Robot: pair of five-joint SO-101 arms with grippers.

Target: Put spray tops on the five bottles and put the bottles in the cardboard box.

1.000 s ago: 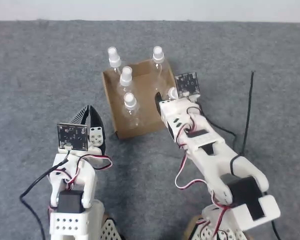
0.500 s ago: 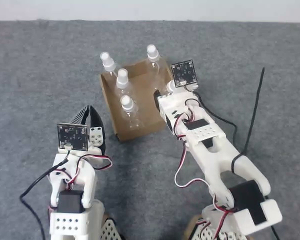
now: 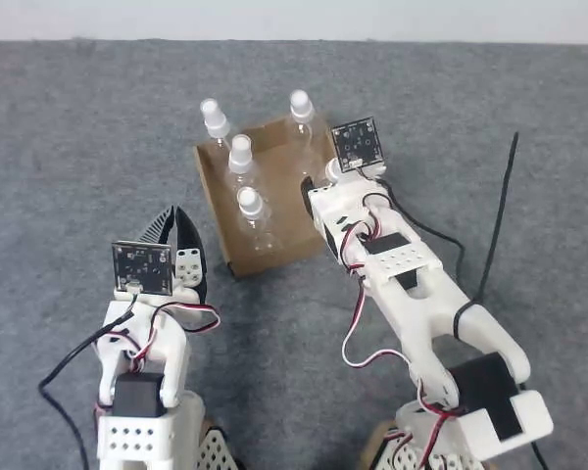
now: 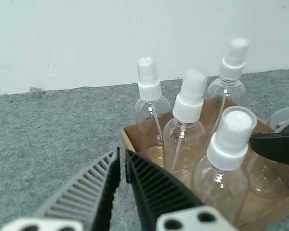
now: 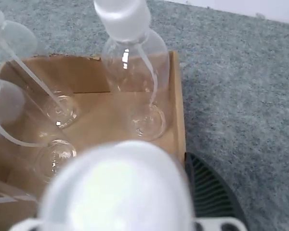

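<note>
A capped bottle [image 5: 115,187] is being gripped by the right end effector [image 3: 320,185] over the box [image 3: 213,208], likely for placing, the left end effector [image 4: 122,168] being held closed.

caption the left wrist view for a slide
Shut left end effector facing the cardboard box with capped spray bottles standing inside.

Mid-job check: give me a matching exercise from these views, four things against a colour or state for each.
Things:
1. left gripper
2. right gripper
3. cardboard box
4. carpet

Colour or state:
A. brown
B. grey
C. shut on a bottle at the box's right wall
D. holds nothing, short of the box

Pairs: 1-D, 2-C, 3-A, 4-B
</note>
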